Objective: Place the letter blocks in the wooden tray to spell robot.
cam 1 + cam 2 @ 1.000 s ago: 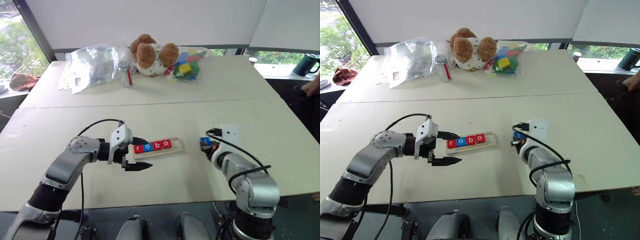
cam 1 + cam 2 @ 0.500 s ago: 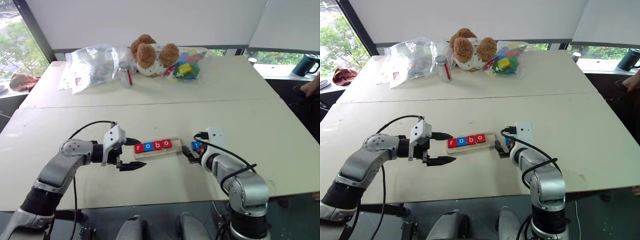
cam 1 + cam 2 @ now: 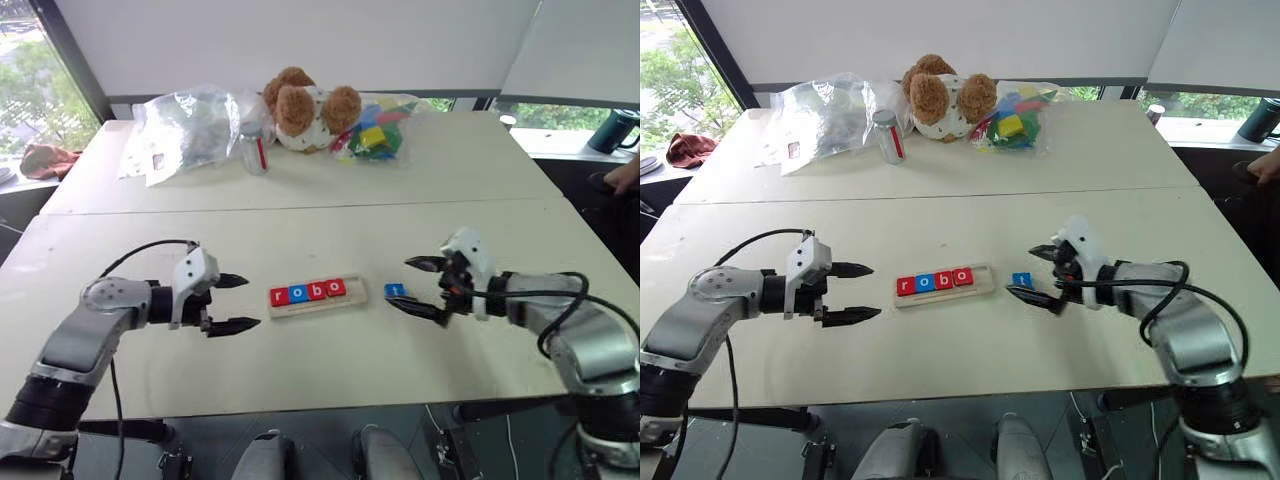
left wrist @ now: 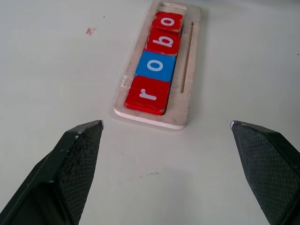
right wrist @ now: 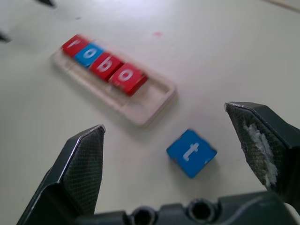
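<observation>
The wooden tray (image 3: 354, 288) lies mid-table and holds a row of letter blocks: red r (image 4: 146, 94), blue o (image 4: 155, 65), red b (image 4: 164, 41), red o (image 4: 169, 21). Its right end slot is bare. A blue t block (image 3: 396, 290) lies loose on the table just right of the tray. My right gripper (image 3: 398, 282) hangs open right at it, fingers spread wide and holding nothing; in the right wrist view the t block (image 5: 191, 153) lies between the fingers. My left gripper (image 3: 250, 301) is open too, a little left of the tray and pointing at it.
At the far side of the back table sit a teddy bear (image 3: 305, 108), a clear bag of coloured plastic toys (image 3: 372, 132), a crumpled clear bag (image 3: 185, 125) and a small jar (image 3: 252, 150). A dark mug (image 3: 612, 128) and a person's hand (image 3: 625, 175) are at the far right.
My right gripper has opened and let go of the blue t block, which now lies beside the tray; that hand swung up and to the right. My left gripper drew leftward away from the tray.
</observation>
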Available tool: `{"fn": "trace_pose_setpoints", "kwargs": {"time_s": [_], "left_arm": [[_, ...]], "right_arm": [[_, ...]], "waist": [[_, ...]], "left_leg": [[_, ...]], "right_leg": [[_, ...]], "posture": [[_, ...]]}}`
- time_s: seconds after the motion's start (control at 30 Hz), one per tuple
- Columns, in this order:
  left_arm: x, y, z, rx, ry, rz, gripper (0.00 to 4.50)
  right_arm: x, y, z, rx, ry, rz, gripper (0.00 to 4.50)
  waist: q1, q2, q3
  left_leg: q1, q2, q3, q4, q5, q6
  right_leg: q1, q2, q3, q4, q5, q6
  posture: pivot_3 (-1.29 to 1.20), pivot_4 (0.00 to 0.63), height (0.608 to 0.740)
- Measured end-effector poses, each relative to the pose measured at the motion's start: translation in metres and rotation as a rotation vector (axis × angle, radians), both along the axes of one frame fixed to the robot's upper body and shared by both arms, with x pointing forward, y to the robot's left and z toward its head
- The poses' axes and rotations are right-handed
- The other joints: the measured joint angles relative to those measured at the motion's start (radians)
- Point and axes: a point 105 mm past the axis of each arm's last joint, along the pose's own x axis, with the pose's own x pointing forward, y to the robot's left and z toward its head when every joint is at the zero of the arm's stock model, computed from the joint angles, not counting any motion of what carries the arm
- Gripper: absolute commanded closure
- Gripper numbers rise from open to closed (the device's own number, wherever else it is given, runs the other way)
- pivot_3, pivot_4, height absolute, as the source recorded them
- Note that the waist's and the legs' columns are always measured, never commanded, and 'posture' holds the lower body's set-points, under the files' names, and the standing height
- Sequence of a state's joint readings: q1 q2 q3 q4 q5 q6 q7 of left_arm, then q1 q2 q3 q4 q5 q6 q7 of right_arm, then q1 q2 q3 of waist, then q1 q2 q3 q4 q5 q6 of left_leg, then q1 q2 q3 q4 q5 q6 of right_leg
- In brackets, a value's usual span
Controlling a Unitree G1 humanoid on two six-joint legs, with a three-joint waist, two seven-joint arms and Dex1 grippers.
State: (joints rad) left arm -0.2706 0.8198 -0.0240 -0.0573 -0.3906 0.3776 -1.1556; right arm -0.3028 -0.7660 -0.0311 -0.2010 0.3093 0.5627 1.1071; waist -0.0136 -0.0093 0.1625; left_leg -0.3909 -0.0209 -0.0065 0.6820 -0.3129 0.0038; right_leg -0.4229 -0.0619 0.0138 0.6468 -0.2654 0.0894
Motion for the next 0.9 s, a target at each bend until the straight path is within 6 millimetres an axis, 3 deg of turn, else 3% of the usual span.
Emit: {"fn": "trace_pose_setpoints", "kwargs": {"time_s": [0.23,0.57,0.67,0.83,0.9], "left_arm": [[-0.01,0.005,0.005,0.014,-0.012,-0.001,0.0],[-0.016,0.003,0.005,0.016,0.01,-0.002,0.0],[-0.016,0.003,0.005,0.016,0.009,-0.001,0.0],[-0.015,0.003,0.007,0.016,0.003,-0.001,0.0],[-0.014,0.003,0.008,0.017,-0.002,-0.001,0.0]], "right_arm": [[0.03,-0.022,-0.027,-0.121,-0.012,0.199,0.01],[0.046,-0.01,-0.047,-0.138,-0.011,0.295,0.01],[0.048,-0.007,-0.048,-0.13,-0.014,0.303,0.86],[0.049,-0.006,-0.049,-0.126,-0.021,0.312,3.34],[0.05,-0.005,-0.047,-0.129,-0.026,0.313,3.38]], "waist": [[-0.006,0.0,0.0],[-0.001,0.001,0.0],[-0.003,0.001,0.0],[-0.004,0.001,0.0],[-0.004,0.001,0.0]], "left_leg": [[0.001,0.001,0.001,-0.001,0.0,0.0],[0.0,0.001,0.001,0.0,0.0,-0.001],[0.0,0.001,0.001,-0.001,0.0,-0.002],[0.0,0.001,0.001,-0.001,0.001,-0.002],[0.0,0.001,0.001,-0.001,0.001,-0.002]], "right_leg": [[-0.002,0.0,0.002,0.002,0.0,0.0],[-0.002,-0.002,0.002,0.001,0.0,0.0],[-0.002,-0.002,0.002,0.002,0.0,0.0],[-0.002,-0.003,0.002,0.002,0.0,-0.001],[-0.002,-0.003,0.002,0.002,0.0,-0.001]], "posture": [[0.0,0.15,0.74],[0.0,0.15,0.74],[0.0,0.15,0.74],[0.0,0.15,0.74],[0.0,0.15,0.74]]}}
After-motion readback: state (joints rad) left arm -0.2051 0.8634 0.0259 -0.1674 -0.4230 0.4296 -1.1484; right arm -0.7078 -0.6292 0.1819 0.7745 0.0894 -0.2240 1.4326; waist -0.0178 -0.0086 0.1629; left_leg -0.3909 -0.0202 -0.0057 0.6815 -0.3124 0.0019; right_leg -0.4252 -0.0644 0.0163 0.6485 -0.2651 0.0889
